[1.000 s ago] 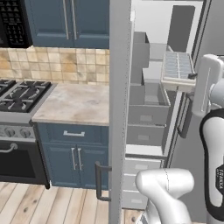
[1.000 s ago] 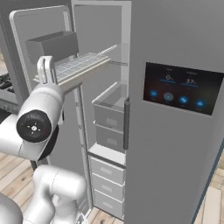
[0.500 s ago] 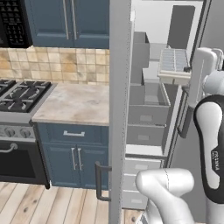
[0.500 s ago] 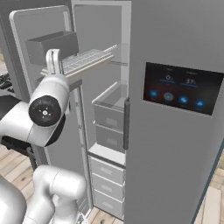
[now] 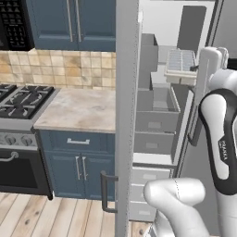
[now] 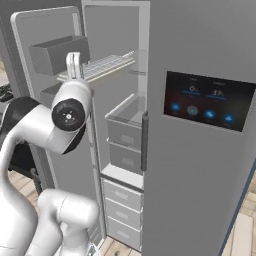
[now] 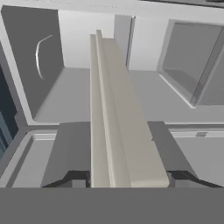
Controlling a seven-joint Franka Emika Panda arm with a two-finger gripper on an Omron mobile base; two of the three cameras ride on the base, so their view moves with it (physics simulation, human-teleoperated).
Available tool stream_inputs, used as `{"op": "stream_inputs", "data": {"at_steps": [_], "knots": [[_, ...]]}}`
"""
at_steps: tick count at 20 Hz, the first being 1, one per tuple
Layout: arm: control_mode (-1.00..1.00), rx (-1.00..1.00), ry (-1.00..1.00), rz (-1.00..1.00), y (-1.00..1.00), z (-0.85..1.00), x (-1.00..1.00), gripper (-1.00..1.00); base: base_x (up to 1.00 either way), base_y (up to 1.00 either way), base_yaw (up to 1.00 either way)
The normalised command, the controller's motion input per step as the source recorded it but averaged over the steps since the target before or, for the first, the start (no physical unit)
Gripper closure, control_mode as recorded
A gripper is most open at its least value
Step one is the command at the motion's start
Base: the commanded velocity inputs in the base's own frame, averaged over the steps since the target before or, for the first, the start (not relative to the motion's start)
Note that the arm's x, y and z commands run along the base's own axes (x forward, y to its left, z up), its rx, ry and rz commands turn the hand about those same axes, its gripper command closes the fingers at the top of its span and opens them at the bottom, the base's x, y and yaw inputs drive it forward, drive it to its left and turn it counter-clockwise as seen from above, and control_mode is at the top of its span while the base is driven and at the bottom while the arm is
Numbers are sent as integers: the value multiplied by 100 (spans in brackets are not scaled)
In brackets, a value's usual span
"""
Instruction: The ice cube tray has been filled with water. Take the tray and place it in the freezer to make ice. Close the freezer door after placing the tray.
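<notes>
While the stove point(image 5: 18, 99) and the stone counter point(image 5: 78, 109) lie far to the left of the gripper point(image 7: 129, 177), the one freezer door point(image 5: 126, 115) stands open just left of it. One ice cube tray point(image 5: 180, 62), its cells holding water point(image 5: 181, 59), is clamped between the narrow jaws over the white shelf of the freezer point(image 6: 117, 100). Below it are two grey bins point(image 6: 125, 130), and three white drawers point(image 6: 120, 210) lower down.
</notes>
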Motion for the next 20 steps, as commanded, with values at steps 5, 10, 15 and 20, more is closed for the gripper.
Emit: {"op": "stream_inputs", "data": {"at_steps": [5,10,15,20], "knots": [[-100,0,0,0,-1,0,38,100,0,0,0],[-100,0,0,0,-1,0,40,100,0,0,0],[-100,0,0,-1,-8,0,36,100,0,0,0],[-100,0,0,-2,-9,0,30,100,0,0,0]]}}
